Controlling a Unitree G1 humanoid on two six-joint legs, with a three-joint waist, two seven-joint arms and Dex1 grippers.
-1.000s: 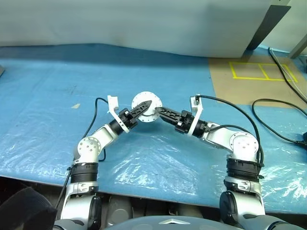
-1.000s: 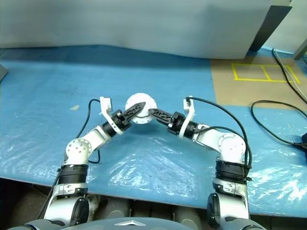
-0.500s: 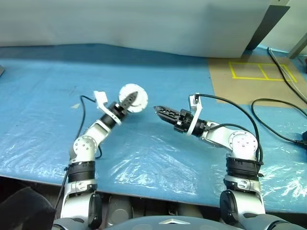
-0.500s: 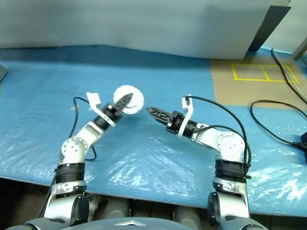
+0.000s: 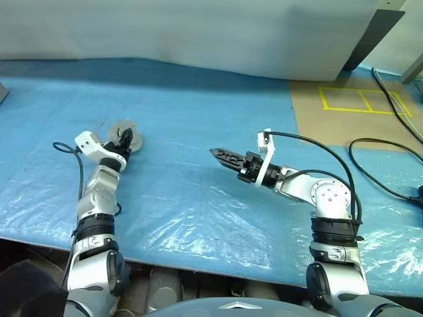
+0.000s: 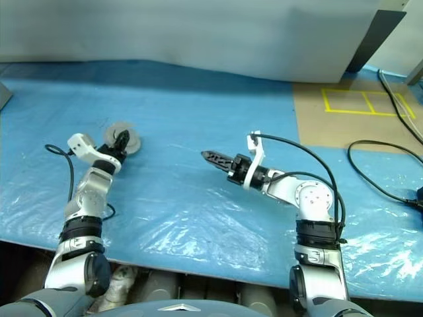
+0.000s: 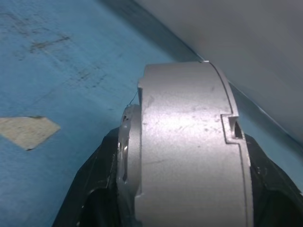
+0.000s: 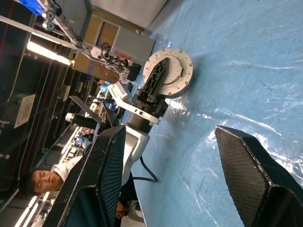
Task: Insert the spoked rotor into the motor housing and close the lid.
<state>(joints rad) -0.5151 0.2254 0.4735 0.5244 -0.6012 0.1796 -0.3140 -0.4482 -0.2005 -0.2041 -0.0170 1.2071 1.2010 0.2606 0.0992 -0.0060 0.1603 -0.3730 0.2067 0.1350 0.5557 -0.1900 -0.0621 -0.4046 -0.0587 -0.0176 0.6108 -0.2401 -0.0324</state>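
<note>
From my remote seat I see the left gripper (image 5: 124,140) out at about nine o'clock on the blue plastic-covered table (image 5: 198,198), its black fingers clamped on the round silver-grey metal motor housing (image 5: 121,131), which it holds on edge just above the sheet. In the left wrist view the housing's (image 7: 189,151) plain grey metal wall sits between the two dark fingers (image 7: 90,189) (one either side, both pressed against it), with the round grey lid (image 7: 125,156) showing as a thinner disc against one face; I cannot tell whether the lid is fully seated. The right wrist view catches the same housing face-on, a pale disc with small holes round its rim (image 8: 169,73) and a black finger laid across it.

The right gripper (image 5: 221,156) hovers near the table's centre, pointing toward nine o'clock, jaws apart and holding nothing. It is well apart from the housing. A person (image 8: 42,177) sits in the background of the right wrist view.
</note>
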